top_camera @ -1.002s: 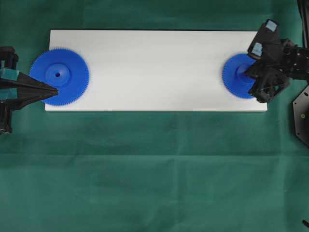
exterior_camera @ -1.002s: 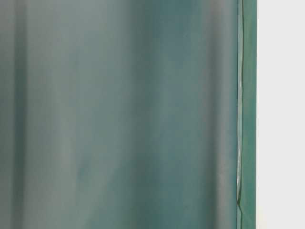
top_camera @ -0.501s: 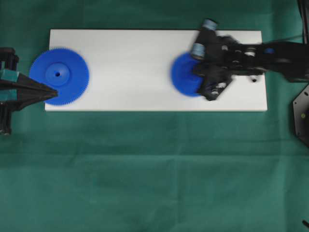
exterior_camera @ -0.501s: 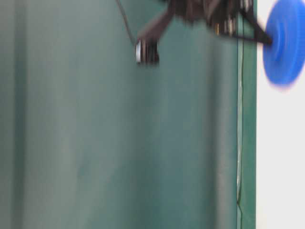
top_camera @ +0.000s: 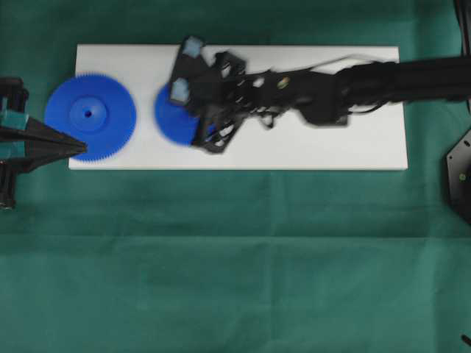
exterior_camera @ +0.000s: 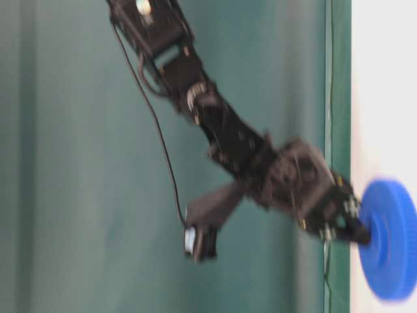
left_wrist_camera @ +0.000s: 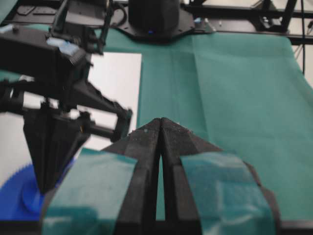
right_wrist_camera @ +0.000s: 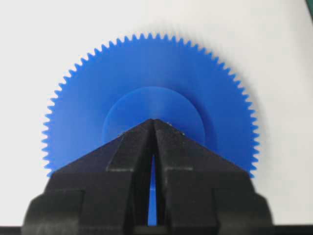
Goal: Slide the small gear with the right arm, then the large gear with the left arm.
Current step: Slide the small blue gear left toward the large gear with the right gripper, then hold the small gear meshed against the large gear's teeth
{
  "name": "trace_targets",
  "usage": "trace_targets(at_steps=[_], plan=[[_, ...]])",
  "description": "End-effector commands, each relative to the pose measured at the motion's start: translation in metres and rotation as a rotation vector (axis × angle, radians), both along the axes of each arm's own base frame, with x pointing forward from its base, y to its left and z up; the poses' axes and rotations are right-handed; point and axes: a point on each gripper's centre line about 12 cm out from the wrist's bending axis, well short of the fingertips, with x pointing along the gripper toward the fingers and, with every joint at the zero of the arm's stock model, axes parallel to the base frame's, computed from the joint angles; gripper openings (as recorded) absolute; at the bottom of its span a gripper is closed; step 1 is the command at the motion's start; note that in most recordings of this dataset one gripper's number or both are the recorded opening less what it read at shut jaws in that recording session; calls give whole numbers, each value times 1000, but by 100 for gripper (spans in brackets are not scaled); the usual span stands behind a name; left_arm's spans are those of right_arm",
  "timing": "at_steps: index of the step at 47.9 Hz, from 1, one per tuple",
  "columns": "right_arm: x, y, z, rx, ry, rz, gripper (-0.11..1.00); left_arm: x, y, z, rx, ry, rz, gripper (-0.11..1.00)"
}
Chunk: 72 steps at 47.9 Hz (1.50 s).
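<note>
The small gear [top_camera: 168, 118] lies on the left half of the white board [top_camera: 331, 147], a small gap from the large gear [top_camera: 90, 116] at the board's left end. My right gripper [top_camera: 193, 118] is shut, its pointed tip pressed onto the small gear's hub [right_wrist_camera: 151, 103]. The table-level view has that tip [exterior_camera: 363, 236] against the same gear [exterior_camera: 389, 240]. My left gripper [top_camera: 82, 147] is shut with nothing between its fingers, its tip held well above the table. In the left wrist view its tip [left_wrist_camera: 160, 120] points over green cloth, with the small gear [left_wrist_camera: 19, 196] at lower left.
Green cloth [top_camera: 235, 257] covers the table around the board. The right arm [top_camera: 383, 81] stretches across the board's far right half. A black mount [top_camera: 460, 176] sits at the right edge. The board's right half is bare.
My right gripper has pushed the small gear from the board's right end across to the left, close to the large gear. The left gripper has barely shifted.
</note>
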Motion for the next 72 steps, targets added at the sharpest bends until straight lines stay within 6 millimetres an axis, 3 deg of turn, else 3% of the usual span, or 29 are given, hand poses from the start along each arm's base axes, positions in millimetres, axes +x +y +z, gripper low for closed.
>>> trace_targets(at_steps=[1,9,50,62,72], plan=[[22,14,3,-16,-27,42,51,0,-1,5,-2,-23,-4,0],[41,18,7,-46,-58,69,51,-5,-1,7,-3,-43,-4,0],[38,16,8,-65,-34,77,51,-8,-1,3,-4,-38,-4,0],[24,16,15,-63,-22,71,51,-8,-1,2,-4,-34,-4,0],[-9,13,5,-49,41,55,51,-9,0,1,-7,-32,-4,0]])
